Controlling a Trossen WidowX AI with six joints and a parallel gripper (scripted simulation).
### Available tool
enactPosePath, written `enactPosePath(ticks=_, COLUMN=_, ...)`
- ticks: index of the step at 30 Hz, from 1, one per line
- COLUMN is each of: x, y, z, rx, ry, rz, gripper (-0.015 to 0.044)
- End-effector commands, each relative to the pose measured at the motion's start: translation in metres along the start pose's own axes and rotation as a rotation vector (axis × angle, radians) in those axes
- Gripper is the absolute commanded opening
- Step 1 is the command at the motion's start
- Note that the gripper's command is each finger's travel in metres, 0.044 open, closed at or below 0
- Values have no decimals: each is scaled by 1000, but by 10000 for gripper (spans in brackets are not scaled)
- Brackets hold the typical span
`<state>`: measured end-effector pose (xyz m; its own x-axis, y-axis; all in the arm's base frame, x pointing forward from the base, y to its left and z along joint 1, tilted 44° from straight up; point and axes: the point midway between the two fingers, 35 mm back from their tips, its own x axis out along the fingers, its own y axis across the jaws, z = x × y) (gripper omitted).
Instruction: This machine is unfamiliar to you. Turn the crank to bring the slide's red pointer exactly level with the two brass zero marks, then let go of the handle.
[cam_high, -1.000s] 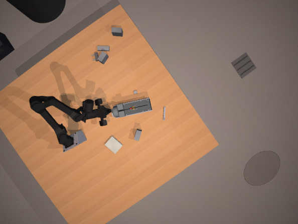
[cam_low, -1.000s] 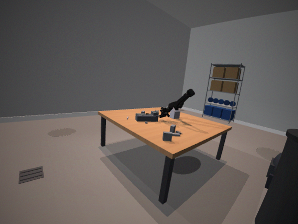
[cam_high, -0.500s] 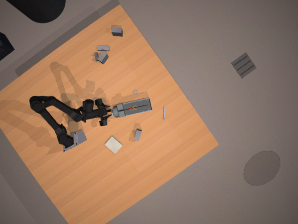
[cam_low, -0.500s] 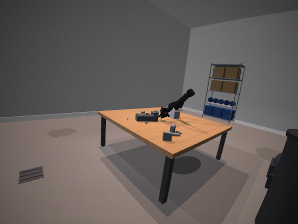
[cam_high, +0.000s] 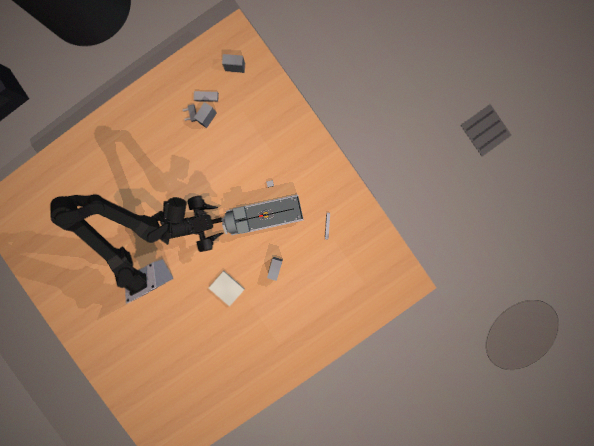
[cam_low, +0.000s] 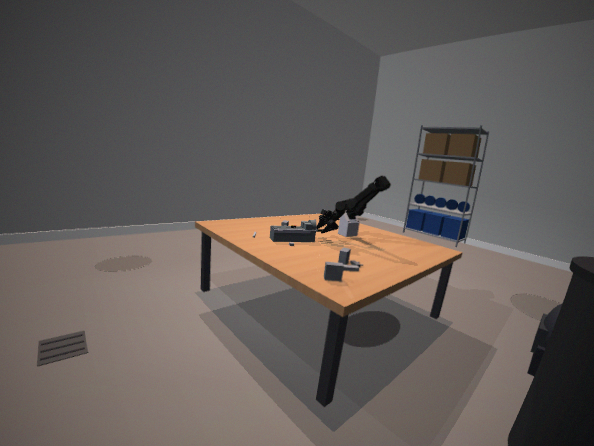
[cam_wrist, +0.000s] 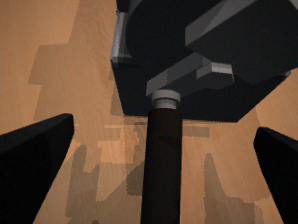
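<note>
The grey machine (cam_high: 289, 218) (cam_low: 292, 235) (cam_wrist: 135, 92) stands on the table, with a long dark slot along its top. The slide's red pointer (cam_high: 261, 216) is a tiny spot at the brass zero marks (cam_high: 266, 215); whether it is exactly level is too small to tell. In the wrist view, the crank arm (cam_wrist: 180, 75) slants across the machine's near end, and the dark round handle (cam_wrist: 162, 167) sticks out toward the camera. My gripper (cam_high: 220, 220) (cam_wrist: 165, 129) is open wide, with one finger on each side of the handle, and neither finger touches it.
A cream block (cam_high: 226, 288) and a grey block (cam_high: 275, 268) lie to one side of the machine, a small grey cube (cam_high: 270, 183) to the other. A thin bar (cam_high: 327, 226) lies beyond its far end. Several grey pieces, including a block (cam_high: 233, 63), stand farther off.
</note>
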<state>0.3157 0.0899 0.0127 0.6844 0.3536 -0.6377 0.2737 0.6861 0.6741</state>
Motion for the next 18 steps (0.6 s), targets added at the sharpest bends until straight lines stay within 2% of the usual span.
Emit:
enactPosePath(ticks=1, x=-8, y=1, z=9, rx=-4, ry=-1, rz=2, gripper=440)
enactPosePath(ticks=10, x=-23, y=1, z=24, rx=-5, ry=-2, rz=2, gripper=440)
enactPosePath(ticks=18, x=-54, y=0, z=65, rx=-8, ry=0, rz=-8, gripper=440)
